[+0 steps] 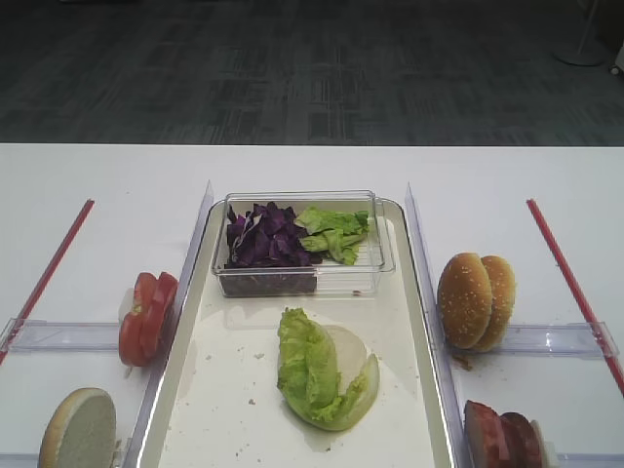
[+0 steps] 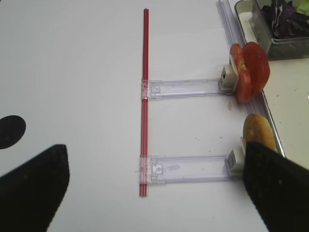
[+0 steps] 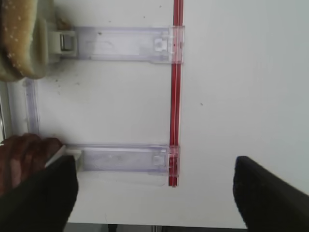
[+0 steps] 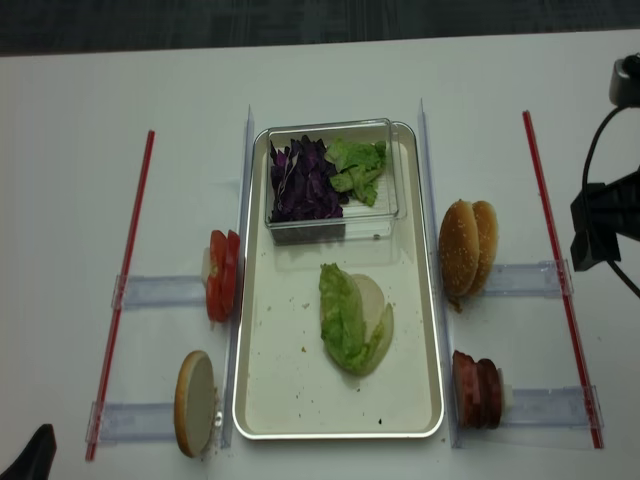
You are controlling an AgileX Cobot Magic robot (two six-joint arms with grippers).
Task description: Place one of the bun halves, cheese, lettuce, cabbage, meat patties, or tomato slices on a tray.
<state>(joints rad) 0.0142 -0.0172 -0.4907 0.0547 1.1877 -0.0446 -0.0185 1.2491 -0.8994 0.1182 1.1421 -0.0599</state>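
Observation:
On the silver tray (image 1: 421, 322) (image 4: 436, 330) a lettuce leaf (image 1: 307, 366) (image 4: 343, 318) lies over a pale thin slice (image 1: 353, 353). A clear box (image 1: 385, 255) at the tray's far end holds purple cabbage (image 1: 263, 237) and more lettuce. Tomato slices (image 1: 146, 317) (image 2: 251, 72) and one bun half (image 1: 80, 429) (image 2: 258, 133) stand left of the tray. On its right stand bun halves (image 1: 476, 300) (image 3: 19, 38) and meat patties (image 1: 502, 436) (image 3: 24, 159). No cheese shows. My right gripper (image 3: 154, 198) and left gripper (image 2: 154, 193) both hang open over bare table, holding nothing.
Red strips (image 1: 570, 283) (image 1: 49, 268) run along both outer sides, joined to clear plastic holders (image 3: 120, 158) (image 2: 188, 166). Clear rails (image 1: 195, 249) flank the tray. My right arm (image 4: 605, 225) sits at the table's right edge.

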